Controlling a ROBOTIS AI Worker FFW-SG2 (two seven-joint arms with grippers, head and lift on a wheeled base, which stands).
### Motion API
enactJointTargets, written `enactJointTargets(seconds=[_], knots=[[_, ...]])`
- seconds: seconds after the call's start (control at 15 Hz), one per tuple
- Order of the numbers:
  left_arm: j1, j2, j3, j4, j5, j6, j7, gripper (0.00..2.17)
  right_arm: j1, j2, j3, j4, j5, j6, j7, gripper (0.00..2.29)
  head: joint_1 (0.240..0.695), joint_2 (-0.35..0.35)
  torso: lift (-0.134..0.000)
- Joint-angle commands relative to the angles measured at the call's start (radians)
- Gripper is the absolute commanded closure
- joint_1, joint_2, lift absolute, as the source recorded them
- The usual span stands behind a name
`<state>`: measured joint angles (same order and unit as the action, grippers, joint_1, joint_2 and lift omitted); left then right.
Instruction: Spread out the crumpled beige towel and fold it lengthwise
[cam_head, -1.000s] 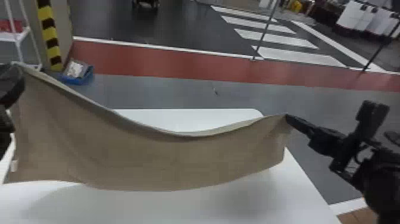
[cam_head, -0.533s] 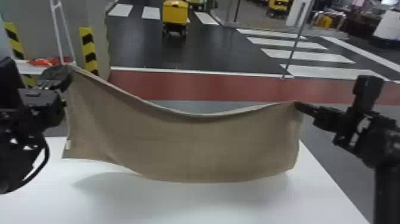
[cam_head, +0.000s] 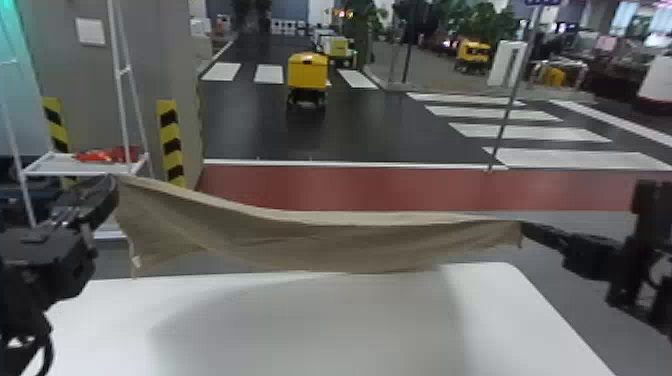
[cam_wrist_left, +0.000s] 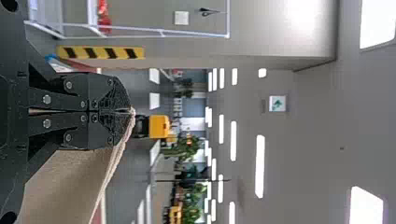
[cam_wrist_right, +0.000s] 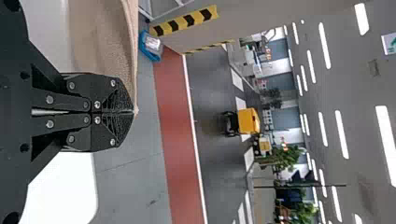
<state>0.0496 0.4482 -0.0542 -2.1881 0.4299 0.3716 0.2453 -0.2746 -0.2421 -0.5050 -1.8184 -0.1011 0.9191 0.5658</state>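
Between the two grippers the beige towel (cam_head: 320, 242) hangs in the air, its top edge sagging in the middle and higher at the left. My left gripper (cam_head: 114, 187) holds its upper left corner in the head view; in the left wrist view the left gripper (cam_wrist_left: 130, 111) is shut on the towel (cam_wrist_left: 70, 186). At the upper right corner is my right gripper (cam_head: 525, 227), and in the right wrist view that right gripper (cam_wrist_right: 134, 112) is shut on the towel's (cam_wrist_right: 105, 42) corner. A small white tag hangs at the towel's left side.
Below the towel lies the white table (cam_head: 310, 325), with a shadow on its top. Behind the left arm stands a white metal rack (cam_head: 37, 165) with a red item (cam_head: 102, 155) on its shelf. A thin pole (cam_head: 505, 115) rises beyond the table.
The head view has tilted up, showing more of the room. The towel, stretched between both grippers, has moved toward the table's far edge, and its hanging part looks shorter.
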Motion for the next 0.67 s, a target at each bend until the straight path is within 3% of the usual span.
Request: enactJointTargets(seconds=[0.0, 0.13, 0.2, 0.27, 0.4, 0.6], knots=[[0.181, 0.004, 0.010, -0.024, -0.063, -0.035, -0.001, 1.38, 0.181, -0.011, -0.073, -0.015, -0.066, -0.101, 0.032, 1.60, 0.476, -0.178, -0.124], [0.288, -0.010, -0.009, -0.010, -0.131, -0.053, -0.006, 1.38, 0.298, -0.034, -0.122, -0.021, -0.143, -0.168, 0.054, 1.60, 0.560, -0.196, -0.124], [0.323, -0.014, -0.026, -0.001, -0.165, -0.053, 0.002, 1.38, 0.341, -0.040, -0.148, -0.029, -0.164, -0.190, 0.066, 1.60, 0.643, -0.224, -0.124], [0.351, -0.016, -0.036, -0.002, -0.183, -0.050, 0.014, 1.38, 0.371, -0.042, -0.173, -0.033, -0.181, -0.208, 0.088, 1.60, 0.672, -0.236, -0.124], [0.408, -0.022, -0.041, -0.022, -0.211, -0.035, 0.048, 1.38, 0.420, -0.042, -0.224, -0.048, -0.226, -0.233, 0.118, 1.60, 0.695, -0.262, -0.124], [0.516, -0.045, -0.062, -0.099, -0.329, 0.036, 0.135, 1.38, 0.508, -0.042, -0.322, -0.076, -0.336, -0.248, 0.164, 1.60, 0.695, -0.302, -0.124]])
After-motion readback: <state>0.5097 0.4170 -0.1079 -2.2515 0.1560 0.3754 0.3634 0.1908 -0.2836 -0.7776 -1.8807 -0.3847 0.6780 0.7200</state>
